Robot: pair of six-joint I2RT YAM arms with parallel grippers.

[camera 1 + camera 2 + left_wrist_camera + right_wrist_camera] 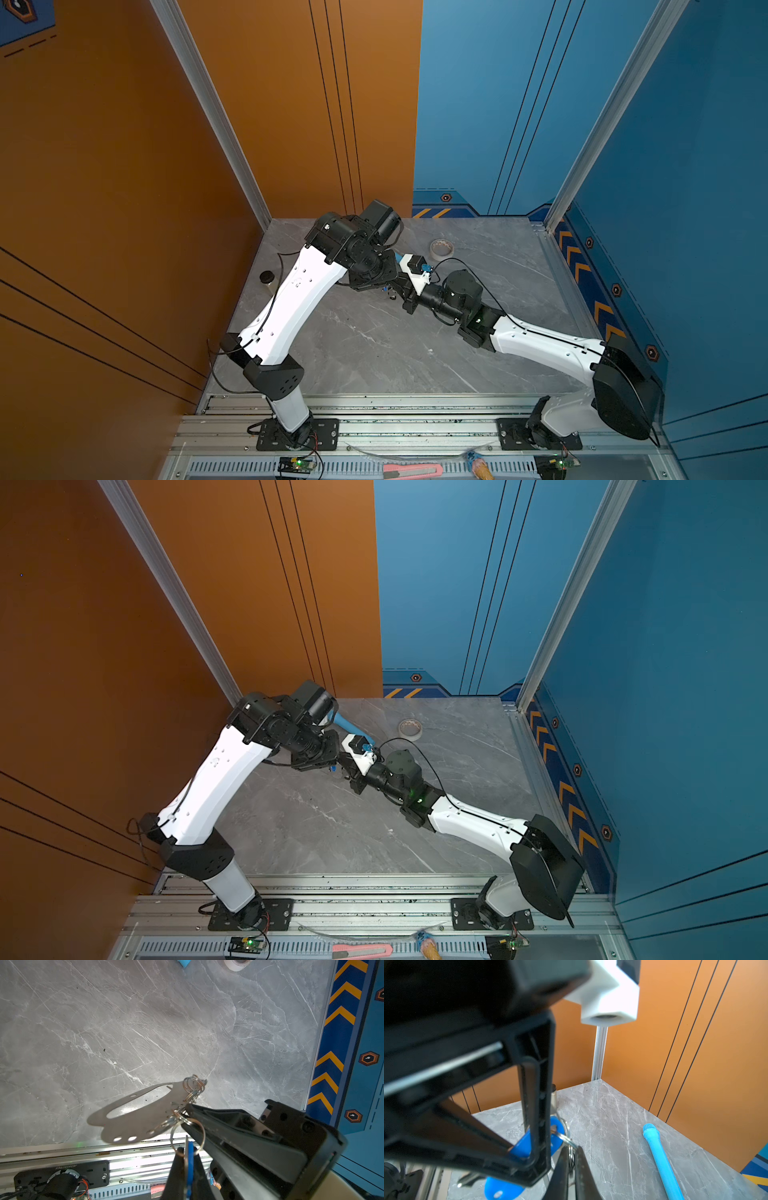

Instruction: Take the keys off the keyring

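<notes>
The keyring, a flat silver-grey plate with a large oval cut-out, hangs in the air above the table in the left wrist view. Small wire rings line one edge of the plate. My left gripper is shut on the keys, a blue tag with a thin metal blade beside it. A large split ring links the keys to the plate. My right gripper is shut on the wire rings at the plate's edge. The blue tag sits right beside it. In both top views the two grippers meet mid-table.
A whitish tape roll lies at the back of the marble table. A long blue tube lies behind the grippers. A dark-lidded jar stands at the left edge. A pink box cutter rests on the front rail.
</notes>
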